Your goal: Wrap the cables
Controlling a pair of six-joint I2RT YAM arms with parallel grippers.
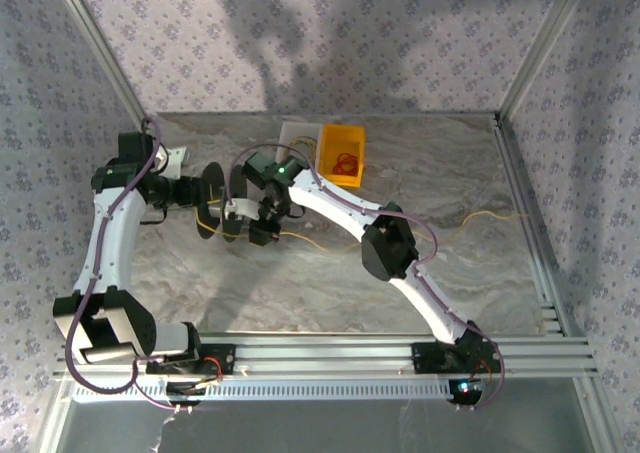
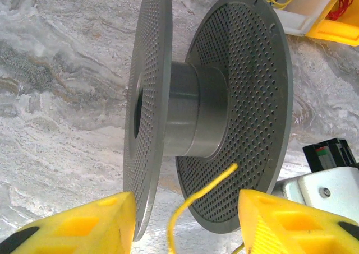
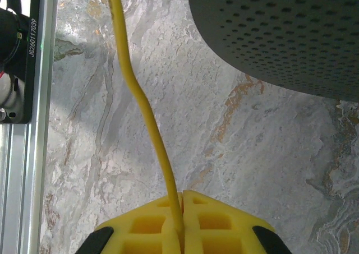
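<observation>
Top view: right gripper (image 3: 180,203) clamped on yellow cord (image 3: 143,108), spool (image 3: 280,35) just left of it, cord trailing away right; left gripper (image 2: 185,223) nearer spool, jaws apart astride it.

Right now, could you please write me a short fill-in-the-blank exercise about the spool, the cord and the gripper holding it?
1. The right gripper is shut on a thin ___ cord.
2. Both flanges of the spool are dotted with small ___.
3. In the top view, the cord trails away from the spool across the table toward its ___ edge.

Missing words: yellow; holes; right.
</observation>
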